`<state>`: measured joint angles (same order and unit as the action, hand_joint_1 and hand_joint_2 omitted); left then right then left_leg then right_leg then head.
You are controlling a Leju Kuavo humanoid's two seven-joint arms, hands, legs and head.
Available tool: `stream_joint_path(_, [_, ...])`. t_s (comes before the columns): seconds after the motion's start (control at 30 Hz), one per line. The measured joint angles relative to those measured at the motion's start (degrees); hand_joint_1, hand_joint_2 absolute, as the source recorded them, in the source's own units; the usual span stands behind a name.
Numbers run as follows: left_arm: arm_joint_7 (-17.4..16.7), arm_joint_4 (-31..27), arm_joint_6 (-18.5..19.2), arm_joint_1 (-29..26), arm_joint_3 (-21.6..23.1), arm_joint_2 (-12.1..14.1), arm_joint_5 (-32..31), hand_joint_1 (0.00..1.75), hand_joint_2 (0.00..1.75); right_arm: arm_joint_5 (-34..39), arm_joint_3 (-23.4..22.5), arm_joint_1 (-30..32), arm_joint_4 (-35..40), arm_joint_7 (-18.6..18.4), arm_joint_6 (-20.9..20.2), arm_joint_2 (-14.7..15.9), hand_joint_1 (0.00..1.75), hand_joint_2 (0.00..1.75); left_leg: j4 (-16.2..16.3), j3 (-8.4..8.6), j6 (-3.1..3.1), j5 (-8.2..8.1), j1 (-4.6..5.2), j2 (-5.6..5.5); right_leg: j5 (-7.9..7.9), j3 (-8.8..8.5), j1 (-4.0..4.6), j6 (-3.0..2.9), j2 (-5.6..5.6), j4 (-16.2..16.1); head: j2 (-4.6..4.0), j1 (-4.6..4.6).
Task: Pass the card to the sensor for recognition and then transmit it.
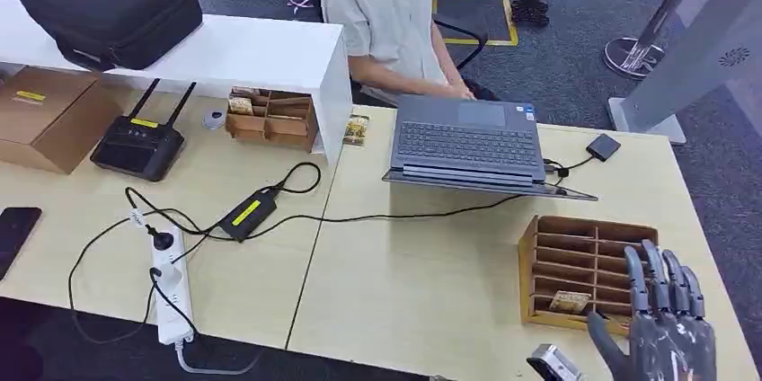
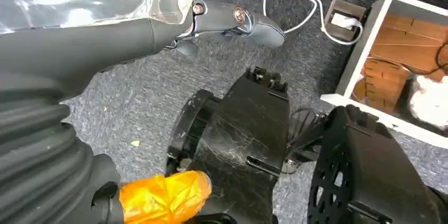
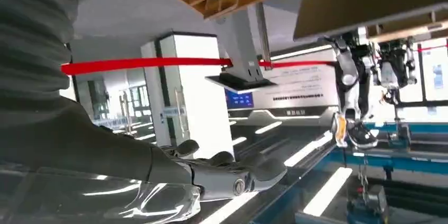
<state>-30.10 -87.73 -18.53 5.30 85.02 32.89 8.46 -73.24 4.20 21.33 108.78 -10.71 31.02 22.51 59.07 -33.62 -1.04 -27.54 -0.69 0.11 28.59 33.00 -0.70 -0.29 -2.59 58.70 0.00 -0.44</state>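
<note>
- Right robot hand: dark, many-fingered, raised at the near right corner of the pale wooden desk; fingers spread, extended, holding nothing.
- Left robot hand: hangs over grey carpet, fingers extended, nothing held.
- Card: small tan card lying in a near slot of the brown wooden compartment tray; just left of and slightly beyond the right robot hand, the nearer hand by far. Long axis runs roughly left to right.
- Sensor: likely the small black square pad on a cable beyond the tray, beside the laptop; identity uncertain.
- Grey open laptop: behind the tray, a seated person at it.
- Obstacles: the tray's slot walls close around the card; small silver object lies at the desk edge beside the thumb.
- Far left: white power strip, black cables, router, cardboard box.
</note>
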Motion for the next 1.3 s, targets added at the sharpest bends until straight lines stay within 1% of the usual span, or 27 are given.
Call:
stream_joint_path(0.07, [-0.1, 0.6, 0.1, 0.2, 0.0, -1.2, 0.0, 0.00, 1.75, 0.9, -0.1, -1.4, -2.5, 0.7, -0.5, -0.1, 0.00, 1.75, 0.0, 0.01, 0.00, 0.00, 0.03, -0.01, -0.01, -0.01, -0.02, 0.00, -0.01, 0.0, 0.00, 0.00])
stream_joint_path(0.13, [0.2, 1.0, 0.1, 0.2, 0.0, -1.7, 0.1, 0.00, 1.75, 1.3, -0.2, -2.4, -4.3, 1.0, -0.7, -0.2, 0.00, 1.75, 0.0, 0.01, 0.00, 0.00, 0.01, 0.08, -0.05, -0.01, -0.01, 0.01, 0.08, 0.0, 0.00, 0.04])
stream_joint_path(0.5, [0.7, 1.3, 0.1, 0.2, 0.0, -1.9, 0.4, 0.00, 1.75, 1.6, -0.5, -4.9, -9.2, 2.3, -2.3, -0.8, 0.00, 1.75, 0.0, 0.01, 0.00, 0.00, 0.00, 0.08, -0.04, 0.04, 0.00, 0.01, 0.10, 0.0, 0.00, 0.00])
stream_joint_path(0.93, [0.7, 1.4, 0.0, 0.2, 0.0, -2.0, 0.9, 0.00, 1.75, 1.8, -0.7, -5.1, -10.7, 2.4, -2.7, -1.4, 0.00, 1.75, 0.0, 0.02, 0.00, 0.00, 0.01, 0.08, -0.04, 0.04, 0.00, 0.02, 0.10, 0.0, 0.00, 0.00])
stream_joint_path(0.97, [0.6, 1.4, -0.1, 0.2, 0.0, -2.1, 1.1, 0.00, 1.75, 2.3, -0.8, -4.8, -10.4, 2.3, -3.5, -1.4, 0.00, 1.75, 0.0, 0.02, 0.01, -0.01, 0.01, 0.08, -0.04, 0.05, 0.00, 0.02, 0.10, 0.0, 0.00, 0.00])
stream_joint_path(1.03, [0.5, 1.4, -0.4, 0.1, 0.0, -2.1, 1.6, 0.00, 1.75, 4.6, -1.2, -3.5, -9.0, 1.7, -6.8, -1.3, 0.00, 1.75, 0.0, 0.01, 0.02, -0.01, 0.01, 0.07, -0.04, 0.06, -0.01, 0.02, 0.08, 0.0, 0.00, 0.00])
stream_joint_path(1.13, [-0.2, 1.3, -1.5, -0.2, 0.0, -2.4, 2.3, 0.00, 1.75, 7.2, -1.9, -0.2, -5.2, 0.5, -11.2, -0.2, 0.00, 1.75, 0.0, -0.03, 0.02, -0.02, 0.01, 0.07, -0.03, 0.08, -0.01, 0.02, 0.09, 0.0, 0.00, 0.02])
stream_joint_path(1.3, [-0.9, 1.3, -2.6, -0.4, 0.1, -2.6, 2.4, 0.00, 1.75, 9.3, -2.1, 3.0, -1.0, -1.9, -15.5, 1.7, 0.00, 1.75, 0.0, -0.01, -0.03, -0.07, 0.01, 0.15, -0.03, 0.11, -0.01, 0.02, 0.21, 0.0, 0.00, 0.02])
